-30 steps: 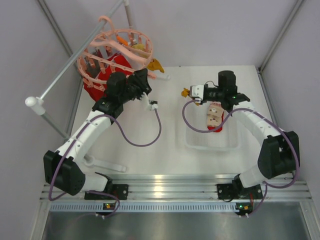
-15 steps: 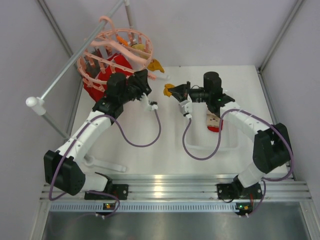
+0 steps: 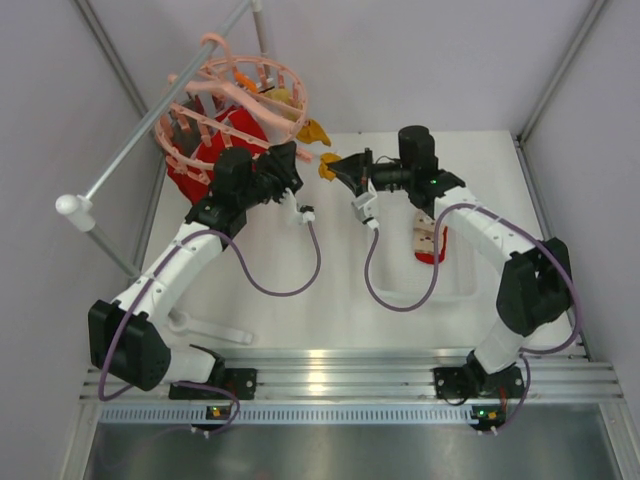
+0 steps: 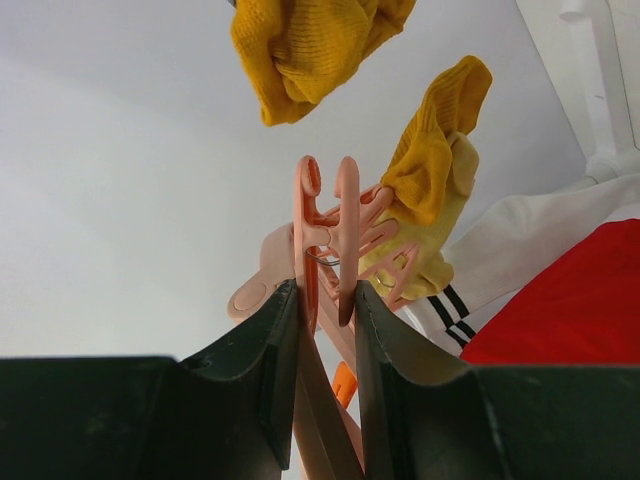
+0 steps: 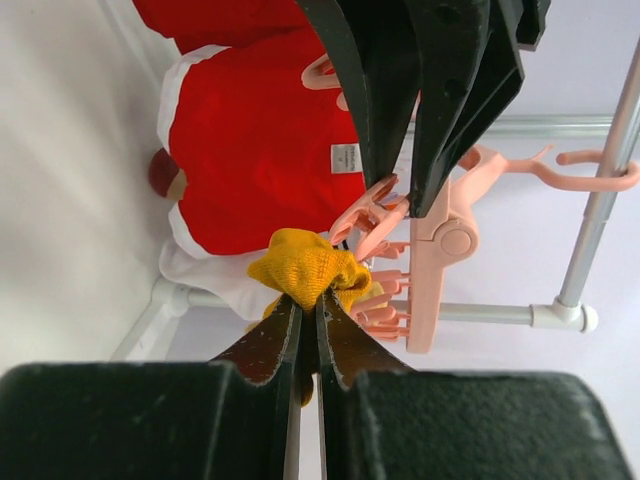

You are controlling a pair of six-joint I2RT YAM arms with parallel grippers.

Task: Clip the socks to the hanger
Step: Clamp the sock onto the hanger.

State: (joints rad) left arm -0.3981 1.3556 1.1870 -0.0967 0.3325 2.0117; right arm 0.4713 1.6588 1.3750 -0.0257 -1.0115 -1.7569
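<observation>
The salmon-pink hanger (image 3: 235, 95) hangs from the rail at the back left. My left gripper (image 3: 290, 165) is shut on one of its clip pegs (image 4: 325, 230), squeezing the peg's tails between the fingers. My right gripper (image 3: 345, 168) is shut on a mustard-yellow sock (image 5: 305, 265) and holds it just right of that peg, close to the left gripper's fingers (image 5: 420, 90). The sock also shows in the left wrist view (image 4: 305, 40). A second mustard sock (image 4: 435, 170) hangs clipped on the hanger. A red sock with a cream cuff (image 3: 428, 240) lies in the bin.
A clear plastic bin (image 3: 400, 285) sits on the table at the right. A grey metal rail (image 3: 140, 135) runs diagonally at the left. Red fabric with white trim (image 3: 215, 150) hangs below the hanger. A white foot tube of the hanger's stand lies near the left base.
My right gripper has moved left from over the bin to the hanger, carrying the mustard sock. The left gripper has stayed on the peg.
</observation>
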